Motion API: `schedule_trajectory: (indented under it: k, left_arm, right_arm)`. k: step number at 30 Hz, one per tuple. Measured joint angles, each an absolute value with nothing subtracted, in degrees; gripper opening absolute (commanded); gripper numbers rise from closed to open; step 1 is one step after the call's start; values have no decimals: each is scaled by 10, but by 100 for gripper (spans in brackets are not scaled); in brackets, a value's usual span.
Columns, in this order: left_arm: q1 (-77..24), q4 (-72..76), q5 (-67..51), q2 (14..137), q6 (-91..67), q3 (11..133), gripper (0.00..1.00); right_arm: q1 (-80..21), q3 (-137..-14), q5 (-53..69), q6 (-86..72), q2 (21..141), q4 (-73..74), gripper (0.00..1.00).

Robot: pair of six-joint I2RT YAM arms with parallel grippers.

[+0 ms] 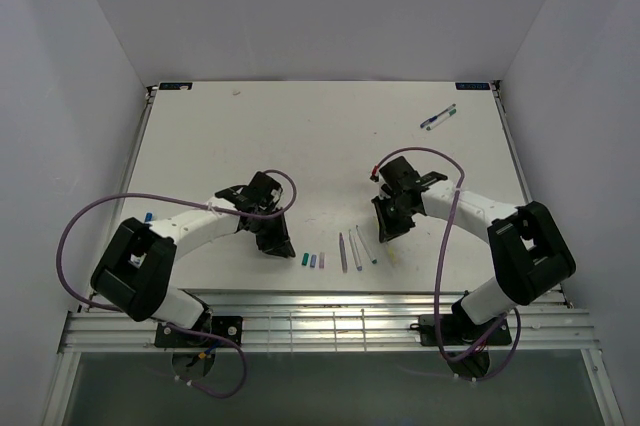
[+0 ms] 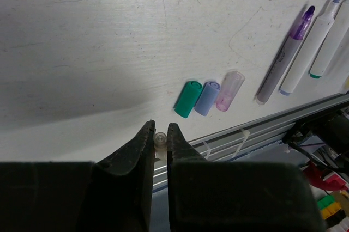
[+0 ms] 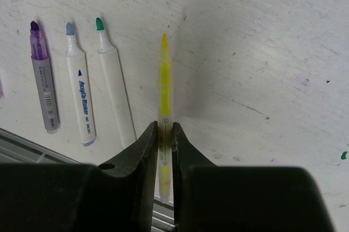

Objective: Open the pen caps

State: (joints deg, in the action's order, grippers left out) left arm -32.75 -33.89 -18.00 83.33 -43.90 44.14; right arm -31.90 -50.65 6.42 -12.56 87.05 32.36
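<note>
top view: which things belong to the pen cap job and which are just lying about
Job:
held yellow pen
held pale cap
three uncapped pens
three loose caps

Lying about:
two far pens
purple cables

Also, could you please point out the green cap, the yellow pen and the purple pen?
green cap (image 2: 188,99): left wrist view, middle of its side.
yellow pen (image 3: 164,79): right wrist view, barrel below its tip.
purple pen (image 3: 46,93): right wrist view, middle of grey barrel.

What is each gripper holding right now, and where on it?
Right gripper: the yellow pen, pinched mid-barrel. Left gripper: the pale cap, by its sides at the fingertips.
</note>
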Motion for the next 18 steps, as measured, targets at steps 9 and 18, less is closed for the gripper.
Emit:
schedule_trajectory:
  k: [9,18]
  left_arm:
    - [-328,-333,-180,863,-435,441,32]
    - [-329,-329,-180,877,-434,441,35]
  right_arm:
    - [-319,-505,65,-116,895,310,8]
    - [-319,-505,69,-114,903,303,8]
